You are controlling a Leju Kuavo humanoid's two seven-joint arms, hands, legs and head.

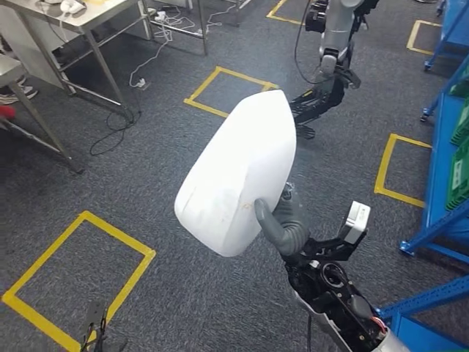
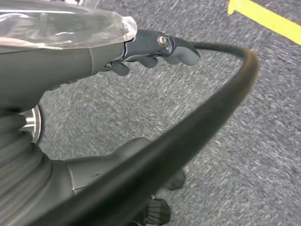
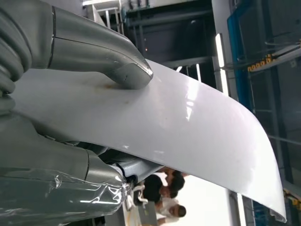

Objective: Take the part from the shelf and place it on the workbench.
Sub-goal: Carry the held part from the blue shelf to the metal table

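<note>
right hand [image 1: 287,224]: grips the white part [image 1: 237,172], thumb pressed on its face.
left hand [image 2: 106,113]: hangs, fingers apart, holding nothing.
carry: best kept level, grip firm, until the workbench is below.

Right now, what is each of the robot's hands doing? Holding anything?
Left hand: holds nothing, fingers partly curled above the carpet; open or closed cannot be told.
Right hand: holding the white part, thumb pressed on its surface.

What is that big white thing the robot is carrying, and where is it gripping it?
A smooth white curved part, held by the right hand at its lower edge, thumb pressed on the outer face. The left hand holds nothing.
</note>
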